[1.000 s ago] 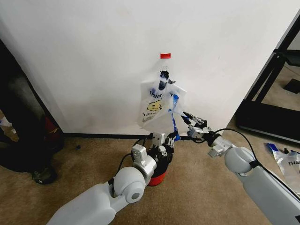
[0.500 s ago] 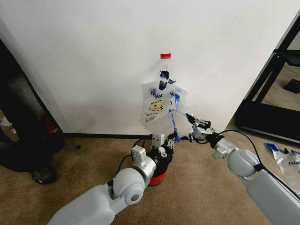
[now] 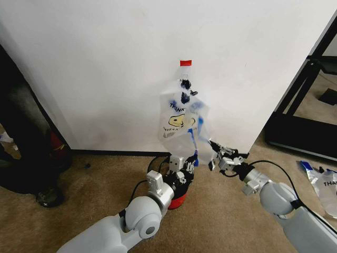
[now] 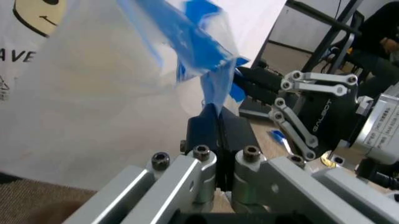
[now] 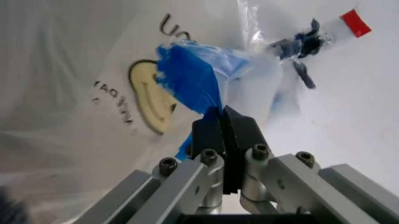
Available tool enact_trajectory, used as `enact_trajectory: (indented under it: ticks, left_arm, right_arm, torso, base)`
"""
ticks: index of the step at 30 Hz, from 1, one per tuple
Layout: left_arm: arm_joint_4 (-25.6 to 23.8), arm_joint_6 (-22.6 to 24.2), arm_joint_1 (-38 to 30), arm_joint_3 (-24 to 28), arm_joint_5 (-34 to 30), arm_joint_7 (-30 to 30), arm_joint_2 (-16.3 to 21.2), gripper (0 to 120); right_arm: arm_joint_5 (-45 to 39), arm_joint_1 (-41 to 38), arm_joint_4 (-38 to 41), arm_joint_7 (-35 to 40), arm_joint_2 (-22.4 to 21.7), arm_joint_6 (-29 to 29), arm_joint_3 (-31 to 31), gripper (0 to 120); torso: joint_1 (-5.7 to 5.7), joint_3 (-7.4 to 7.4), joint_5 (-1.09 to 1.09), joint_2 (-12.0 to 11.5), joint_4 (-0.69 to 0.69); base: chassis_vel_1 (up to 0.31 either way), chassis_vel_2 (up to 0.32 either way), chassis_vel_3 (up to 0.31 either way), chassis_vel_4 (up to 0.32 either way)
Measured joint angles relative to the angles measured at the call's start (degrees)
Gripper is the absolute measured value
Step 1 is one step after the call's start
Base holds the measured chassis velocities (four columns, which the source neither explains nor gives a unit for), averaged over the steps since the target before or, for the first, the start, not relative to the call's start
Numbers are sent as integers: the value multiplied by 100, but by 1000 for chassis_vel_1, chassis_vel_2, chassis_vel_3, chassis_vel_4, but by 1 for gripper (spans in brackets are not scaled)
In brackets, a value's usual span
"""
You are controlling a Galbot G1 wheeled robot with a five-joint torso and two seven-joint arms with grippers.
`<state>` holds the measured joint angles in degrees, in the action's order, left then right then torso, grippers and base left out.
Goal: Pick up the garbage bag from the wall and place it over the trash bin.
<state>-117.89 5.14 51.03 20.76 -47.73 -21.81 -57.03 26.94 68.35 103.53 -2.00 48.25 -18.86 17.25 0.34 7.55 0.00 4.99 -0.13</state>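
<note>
The garbage bag point(image 3: 180, 119), see-through with a yellow smiley and dark print, hangs on the white wall below a red tape strip point(image 3: 185, 62). Its blue-edged handles trail down toward both grippers. My left gripper point(image 3: 188, 157) sits just above the trash bin point(image 3: 179, 201), whose red base peeks out beneath it. In the left wrist view this gripper point(image 4: 218, 114) is shut on a blue handle strip point(image 4: 215, 86). My right gripper point(image 3: 212, 143) is to the right of the bin, at the bag's lower right. The right wrist view shows it point(image 5: 223, 112) shut on the other blue handle point(image 5: 187, 79).
A black metal frame point(image 3: 303, 100) stands at the right. Another plastic bag point(image 3: 325, 183) lies on the carpet beside it. Dark clutter and a red object point(image 3: 57, 145) fill the left corner. A black cable point(image 3: 152, 163) loops from my left arm by the bin.
My right gripper has dropped lower and back from the wall with the handle, stretching the bag's lower part downward. The left gripper stays over the bin.
</note>
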Motion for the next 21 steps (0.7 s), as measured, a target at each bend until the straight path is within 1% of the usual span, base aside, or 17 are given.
enact_trajectory:
  ticks: [8,11,12,16,18,19,21]
  left_arm:
    - [-139,-21,125,-122,130,25,51,0]
    - [-307,-10,37,-262,121,8,83,0]
    - [-307,-10,37,-262,121,8,83,0]
    - [-535,17,-16,-383,113,-6,133,0]
    - [-693,35,-15,-533,114,-26,176,0]
    - [-693,35,-15,-533,114,-26,176,0]
    - [-869,44,35,-734,112,-36,266,0]
  right_arm:
    - [-102,155,218,156,-50,45,99,0]
    - [-554,224,553,353,-87,368,118,0]
    - [-554,224,553,353,-87,368,118,0]
    - [-1046,250,908,485,-91,623,145,0]
    - [-1404,281,1150,564,-93,787,169,0]
    - [-1404,281,1150,564,-93,787,169,0]
    - [-1780,314,1370,640,-96,953,179,0]
  torso:
    - [0,0,-1,0,0]
    - [0,0,-1,0,0]
    - [0,0,-1,0,0]
    - [0,0,-1,0,0]
    - [0,0,-1,0,0]
    - [0,0,-1,0,0]
    - [0,0,-2,0,0]
  base:
    - [0,0,0,0]
    - [0,0,0,0]
    - [0,0,0,0]
    - [0,0,0,0]
    - [0,0,0,0]
    - [0,0,0,0]
    - [0,0,0,0]
